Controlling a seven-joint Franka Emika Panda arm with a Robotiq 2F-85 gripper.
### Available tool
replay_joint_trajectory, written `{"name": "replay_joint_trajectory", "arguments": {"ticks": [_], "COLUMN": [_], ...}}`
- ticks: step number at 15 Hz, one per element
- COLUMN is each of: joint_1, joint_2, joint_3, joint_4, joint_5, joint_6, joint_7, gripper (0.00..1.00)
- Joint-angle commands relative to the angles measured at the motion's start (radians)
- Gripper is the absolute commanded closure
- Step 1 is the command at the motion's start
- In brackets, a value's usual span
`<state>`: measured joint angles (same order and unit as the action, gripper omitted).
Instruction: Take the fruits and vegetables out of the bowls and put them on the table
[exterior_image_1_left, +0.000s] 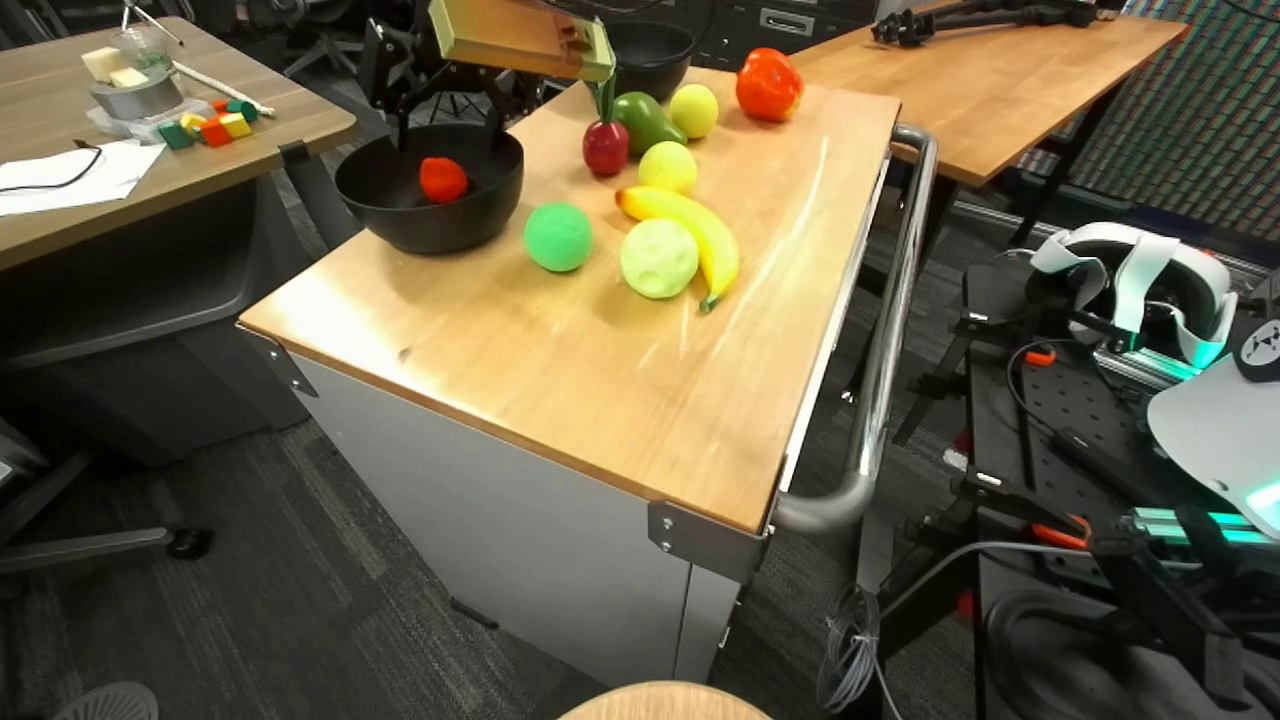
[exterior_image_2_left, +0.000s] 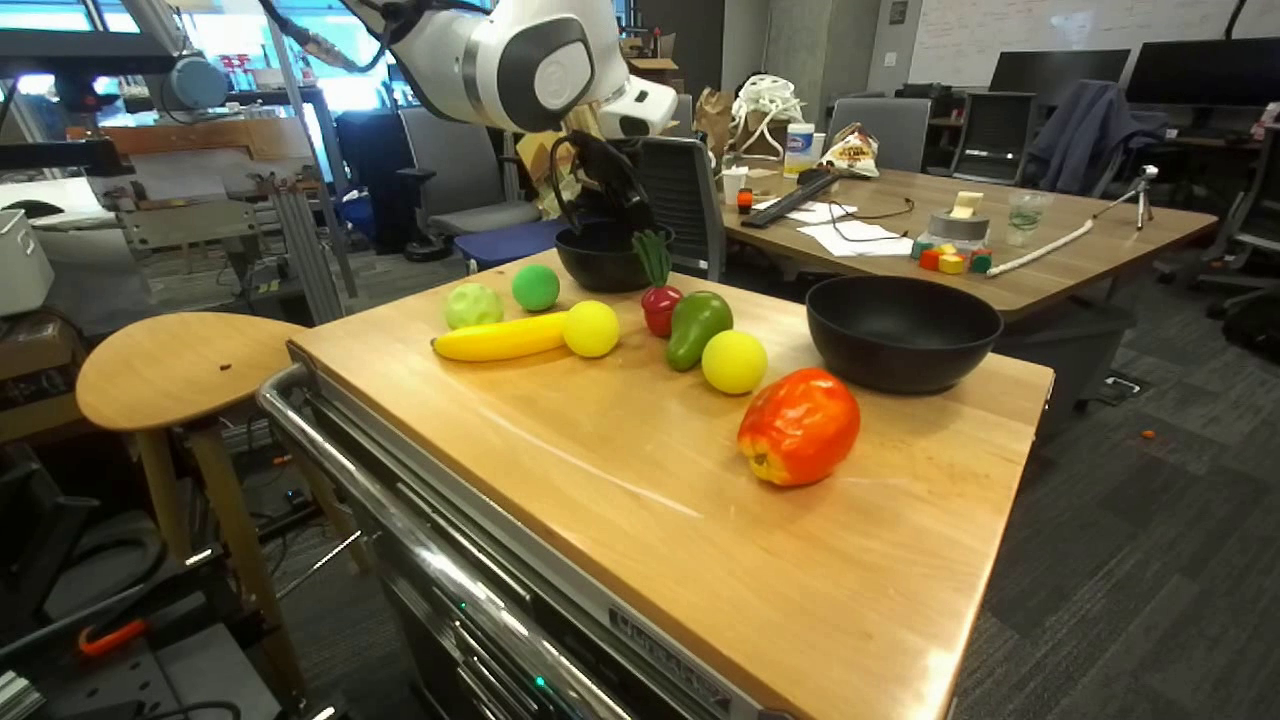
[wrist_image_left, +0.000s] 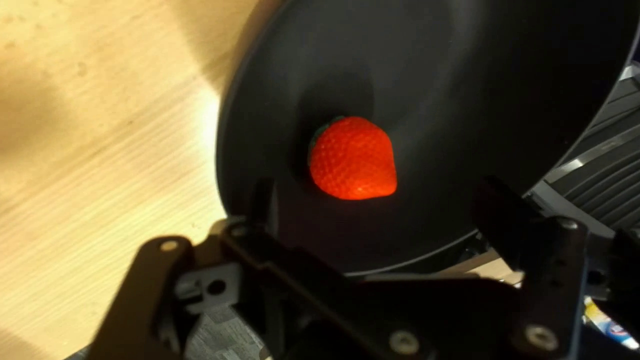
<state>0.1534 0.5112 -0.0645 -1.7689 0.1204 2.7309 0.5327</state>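
Wrist view has the black two-fingered gripper over a round black bowl, fingers apart, and a red conical strawberry lying inside that bowl. Just beside the bowl, on the light wooden rectangular tabletop, sits a green ball; farther from the bowl lie a curved yellow banana and, well apart, another round black bowl.
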Motion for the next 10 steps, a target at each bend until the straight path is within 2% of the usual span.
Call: {"name": "replay_joint_trajectory", "arguments": {"ticks": [1, 2, 3, 5, 8, 10], "joint_1": [0.035, 0.039, 0.042, 0.044, 0.04, 0.036], "joint_2": [0.083, 0.096, 0.107, 0.122, 0.124, 0.095], "joint_3": [-0.046, -0.052, -0.058, -0.062, -0.059, -0.048], "joint_4": [0.103, 0.112, 0.119, 0.13, 0.134, 0.112], "joint_5": [-0.023, -0.024, -0.025, -0.024, -0.019, -0.011], "joint_6": [-0.043, -0.055, -0.064, -0.08, -0.084, -0.082], "joint_7": [0.054, 0.06, 0.065, 0.067, 0.064, 0.053], "gripper": [0.13, 0.2, 0.38, 0.46, 0.7, 0.73]}}
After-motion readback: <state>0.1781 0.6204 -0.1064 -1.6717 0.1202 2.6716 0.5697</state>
